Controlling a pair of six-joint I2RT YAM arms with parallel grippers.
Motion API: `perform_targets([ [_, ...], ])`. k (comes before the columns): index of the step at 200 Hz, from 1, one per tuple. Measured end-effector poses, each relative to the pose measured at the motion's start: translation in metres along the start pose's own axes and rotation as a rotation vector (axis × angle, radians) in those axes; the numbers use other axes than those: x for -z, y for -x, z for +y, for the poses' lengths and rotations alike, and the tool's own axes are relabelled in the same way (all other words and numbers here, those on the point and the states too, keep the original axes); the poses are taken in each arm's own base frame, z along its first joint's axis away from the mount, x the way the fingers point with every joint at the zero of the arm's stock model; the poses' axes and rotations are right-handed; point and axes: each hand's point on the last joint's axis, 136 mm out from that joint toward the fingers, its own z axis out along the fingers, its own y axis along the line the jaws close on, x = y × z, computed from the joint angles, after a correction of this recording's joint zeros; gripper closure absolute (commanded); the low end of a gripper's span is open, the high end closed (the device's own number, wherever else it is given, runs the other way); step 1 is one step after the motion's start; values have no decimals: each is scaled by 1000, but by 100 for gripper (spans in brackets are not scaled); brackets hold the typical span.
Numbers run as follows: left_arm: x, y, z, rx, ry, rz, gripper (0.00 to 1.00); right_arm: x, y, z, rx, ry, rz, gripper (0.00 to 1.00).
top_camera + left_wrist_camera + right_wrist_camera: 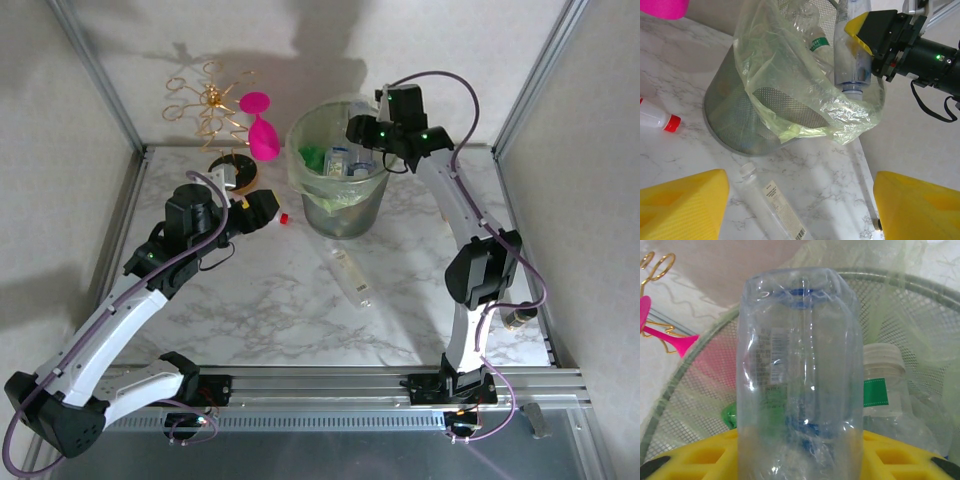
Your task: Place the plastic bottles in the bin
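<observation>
While the right gripper clasps a clear, crumpled plastic bottle, long axis vertical, directly above the large round grey-green mesh bin near the table's far edge, the left gripper stands wide and empty.

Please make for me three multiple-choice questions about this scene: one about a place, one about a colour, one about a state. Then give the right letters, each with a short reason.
1. Where does the white-capped bottle lie, relative to the bin?
A) inside it
B) on the table, in front of it
C) behind it

2. What colour is the goblet?
A) green
B) blue
C) pink

3. What state is the right end effector in?
A) shut on a blue-capped bottle above the bin
B) open and empty
C) resting on the table

Answers:
1 B: the top view shows it flat on the marble, nearer to the arm bases than the bin.
2 C: it is bright pink from cup to foot.
3 A: a yellow finger presses the bottle's side, cap down over the liner.
</observation>
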Motion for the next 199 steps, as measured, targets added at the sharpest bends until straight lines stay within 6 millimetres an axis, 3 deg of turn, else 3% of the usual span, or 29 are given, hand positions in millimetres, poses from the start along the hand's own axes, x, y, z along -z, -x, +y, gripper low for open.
perform_targets([
  [58,-1,0,1,0,2,2,24,-16,-15,-6,8,-62,30,34],
  [89,-1,0,1,-3,3,1,24,-16,-8,-12,11,-110,15,28],
  [147,0,2,2,-6,8,-5,24,8,25,-5,52,-147,-78,37],
  [164,0,2,2,-6,7,-6,24,11,22,-6,62,-149,-75,45],
  [199,0,2,3,-5,10,-9,24,8,-3,-17,63,-165,-33,47],
])
